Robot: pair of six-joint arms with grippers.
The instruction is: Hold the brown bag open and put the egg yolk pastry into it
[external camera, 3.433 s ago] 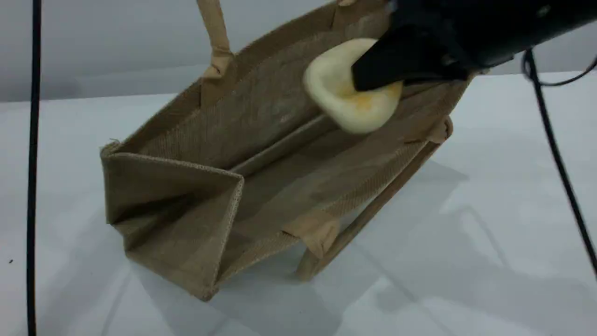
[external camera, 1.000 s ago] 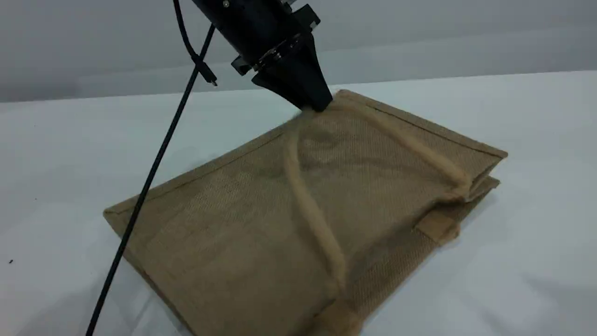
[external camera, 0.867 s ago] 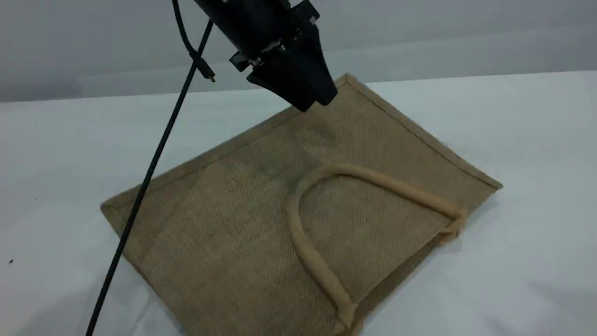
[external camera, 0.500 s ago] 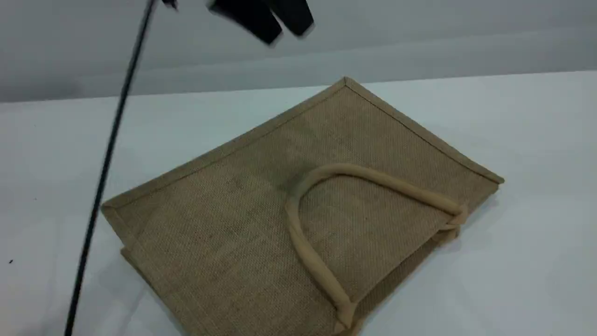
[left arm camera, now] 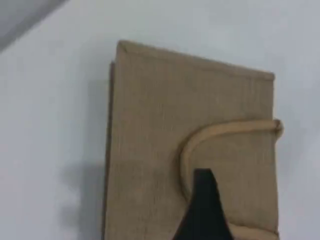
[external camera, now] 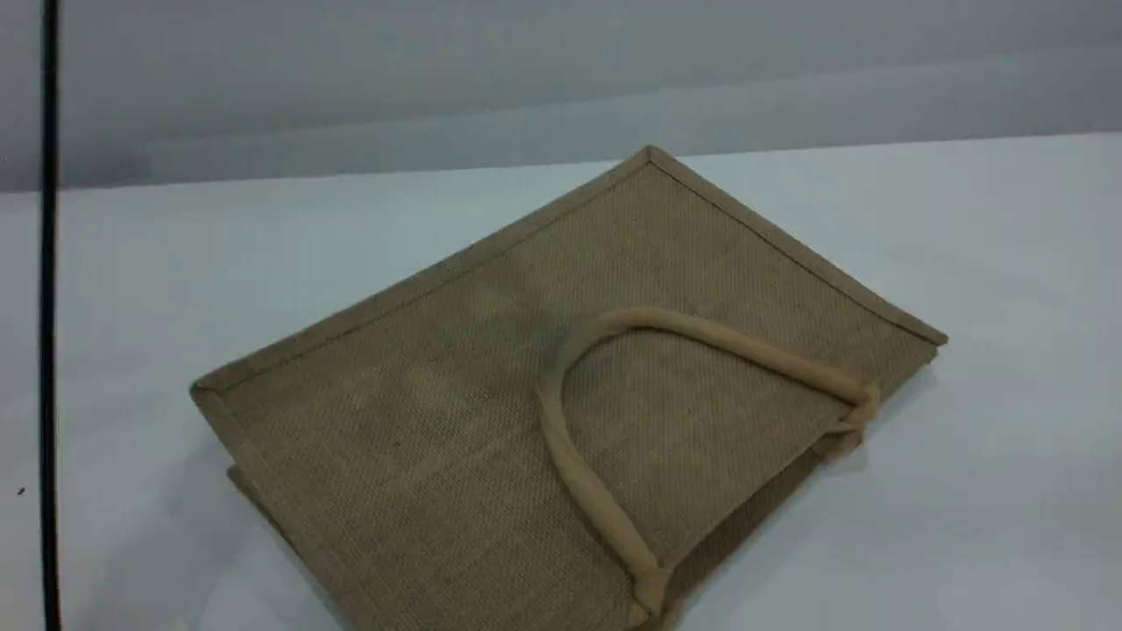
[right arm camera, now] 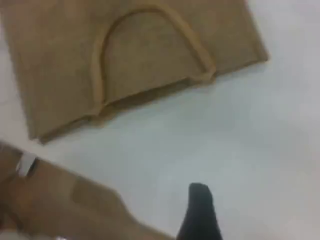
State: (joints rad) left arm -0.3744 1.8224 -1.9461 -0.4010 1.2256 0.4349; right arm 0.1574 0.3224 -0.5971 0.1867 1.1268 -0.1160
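1. The brown bag (external camera: 491,421) now lies flat and closed on the white worktop (external camera: 964,491), turned at an angle, one corner toward the far edge and its mouth side toward the near right. A few seconds ago it stood open with the egg yolk pastry held over its mouth; a second ago the left arm was at the bag's far corner. That arm has since gone up out of the scene view, leaving only a black cable (external camera: 48,350) down the left side.
2. One loop handle (external camera: 561,438) lies folded back on the top panel.
3. I can't see the pastry in any view. I judge it is inside the collapsed bag, though nothing shows it; if so, the task looks finished.
4. The left gripper (left arm camera: 202,210) hangs above the handle with nothing in it. Only one dark shape shows, so I take its jaws as closed, the fingertips together.
5. The right gripper (right arm camera: 200,212) is over bare worktop near the bag's mouth edge, holding nothing, and likewise closed as far as I can tell.
6. I read no brand, label or writing on the bag.
7. A brownish blurred surface (right arm camera: 65,205) sits at the right wrist view's lower left; I can't identify it.
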